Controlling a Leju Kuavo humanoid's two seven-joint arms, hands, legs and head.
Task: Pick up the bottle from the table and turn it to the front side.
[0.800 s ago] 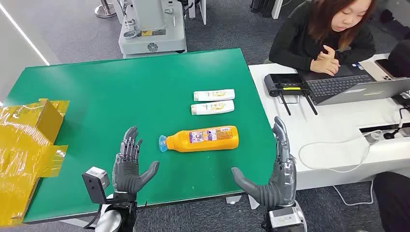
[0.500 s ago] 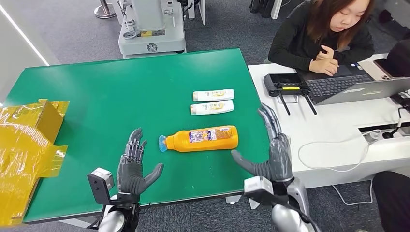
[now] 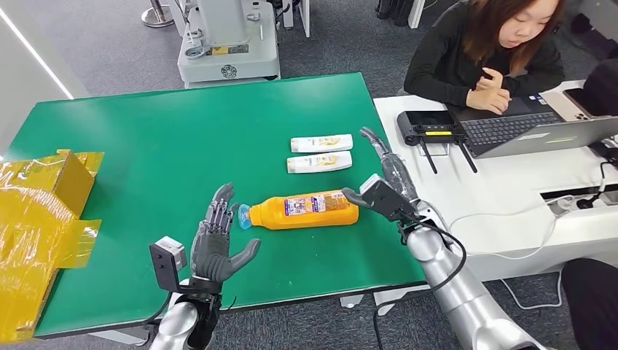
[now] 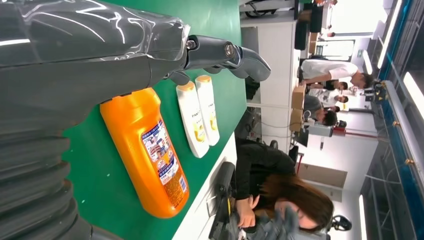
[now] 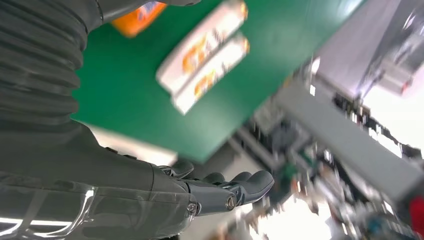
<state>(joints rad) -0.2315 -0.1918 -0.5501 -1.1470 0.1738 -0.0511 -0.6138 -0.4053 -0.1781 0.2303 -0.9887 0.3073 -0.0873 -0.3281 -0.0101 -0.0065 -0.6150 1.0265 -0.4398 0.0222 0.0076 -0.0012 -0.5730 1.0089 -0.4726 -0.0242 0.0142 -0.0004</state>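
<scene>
Orange bottle [image 3: 304,209] lies on its side on the green surface [image 3: 182,138], near the front edge, blue cap [image 3: 244,216] pointing left, label facing up. In the left wrist view the same bottle [image 4: 150,155] lies flat with its label showing.

Left hand [image 3: 215,244] hovers just left of the cap, fingers spread and released, holding nothing; not touching the bottle as far as can be told.

Right hand [image 3: 385,182] sits at the bottle's right end, fingers extended and apart, thumb close to the base; contact cannot be told, nothing grasped.

Two white tubes [image 3: 321,152] lie side by side just beyond the bottle. Yellow cardboard box [image 3: 44,211] at the left edge. A person [image 3: 495,51] sits at the white desk on the right with a laptop [image 3: 539,131].
</scene>
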